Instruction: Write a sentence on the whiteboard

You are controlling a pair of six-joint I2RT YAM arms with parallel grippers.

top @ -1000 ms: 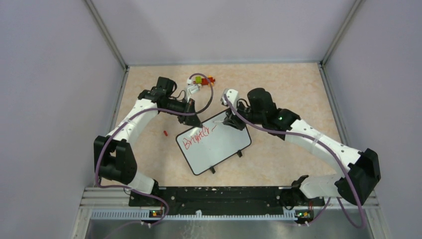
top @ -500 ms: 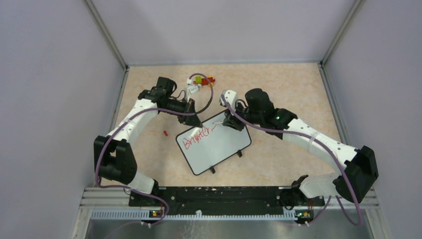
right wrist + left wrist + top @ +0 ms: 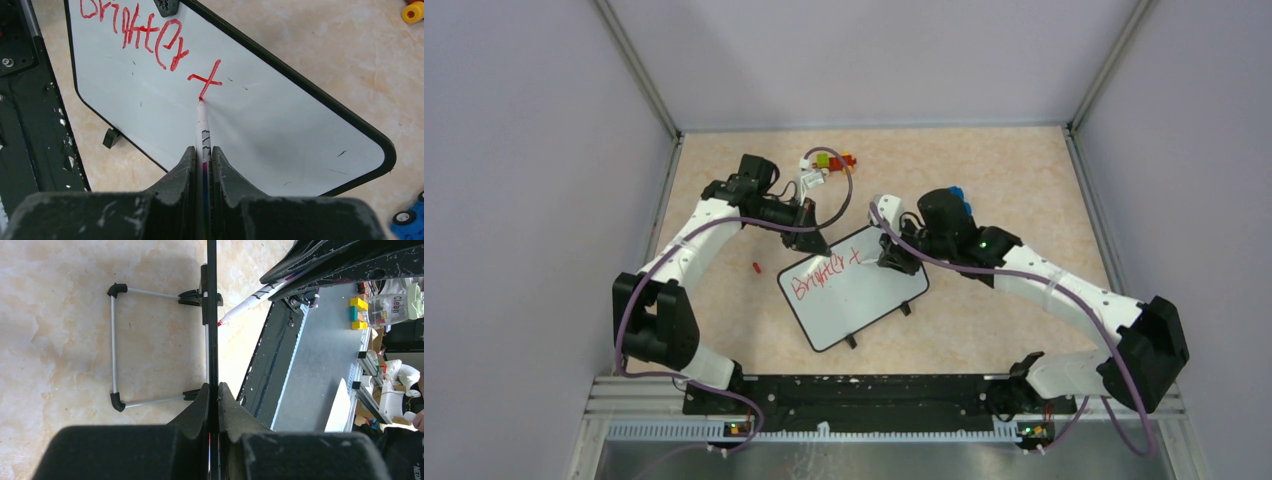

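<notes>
Far to my left on the table (image 3: 714, 300), a small red piece (image 3: 756, 267) lies alone, near the left corner of the whiteboard (image 3: 864, 295). My left gripper (image 3: 213, 390) is closed on the board's upper edge, one finger on each side of the thin dark frame. From that wrist the board shows edge-on, its wire stand (image 3: 114, 345) reaching across the table behind it. Coloured blocks (image 3: 829, 162) lie beyond that gripper, towards the far side. The board sits mid-table, turned at an angle. Along its upper left runs the sentence (image 3: 145, 35), red script reading roughly "Brighter", then a cross stroke like a "t". My right gripper (image 3: 202, 152) is clamped around a thin white marker (image 3: 203, 130), and the marker's red tip touches the board at the foot of that cross. A blue toy (image 3: 959, 195) sits just beyond my right wrist.
</notes>
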